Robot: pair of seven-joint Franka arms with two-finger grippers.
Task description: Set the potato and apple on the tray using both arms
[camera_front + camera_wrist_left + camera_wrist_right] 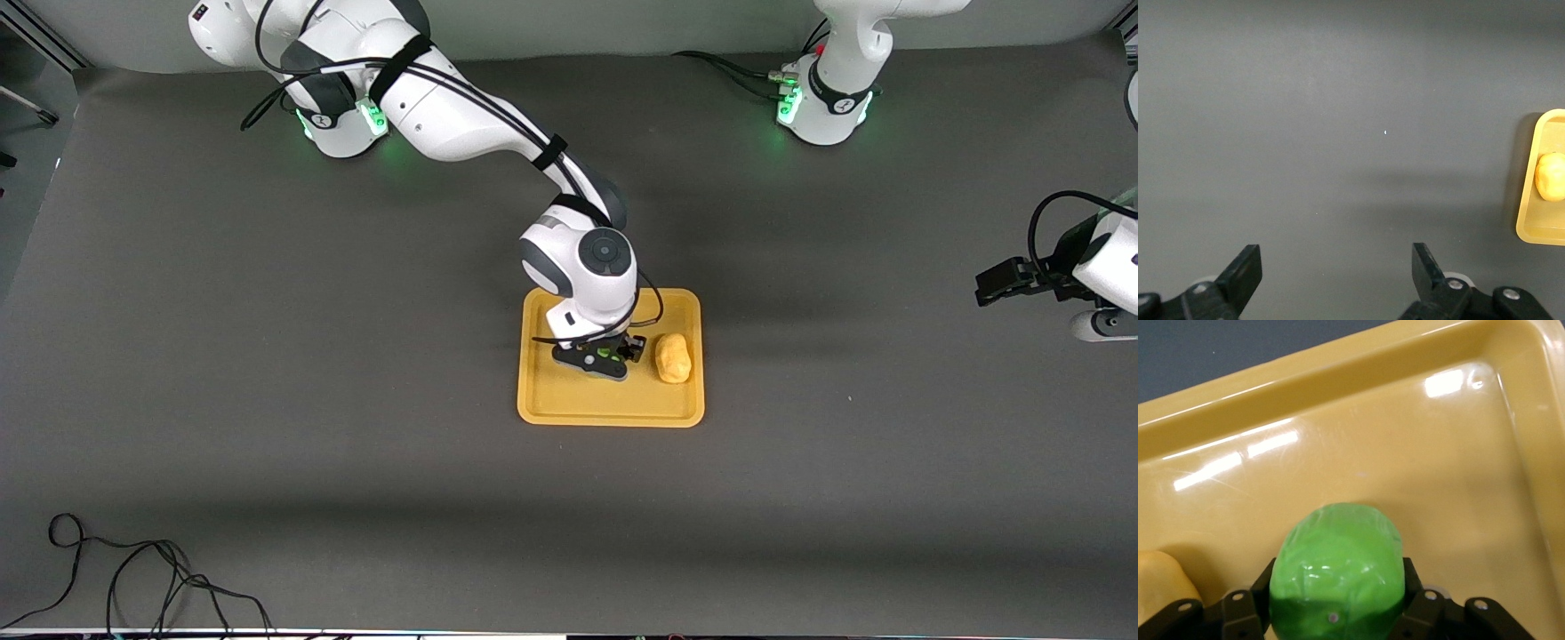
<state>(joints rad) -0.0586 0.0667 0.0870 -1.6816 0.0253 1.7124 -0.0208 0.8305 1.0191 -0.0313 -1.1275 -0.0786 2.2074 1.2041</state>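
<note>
The yellow-orange tray [613, 413] lies mid-table. The potato [673, 357] rests in it, toward the left arm's end. My right gripper [605, 356] is low over the tray beside the potato, opening around the green apple [1337, 573]. In the right wrist view the black fingers [1245, 607] are on both sides of the apple, with the tray floor [1405, 453] close below and the potato [1158, 583] at the edge. I cannot tell whether the apple touches the tray. My left gripper [1000, 283] waits open and empty over bare table at the left arm's end, also shown in its wrist view [1337, 267].
The left wrist view shows the tray's rim [1528, 200] and the potato [1551, 177] at its edge. A loose black cable [133, 578] lies on the table at the corner nearest the front camera, at the right arm's end.
</note>
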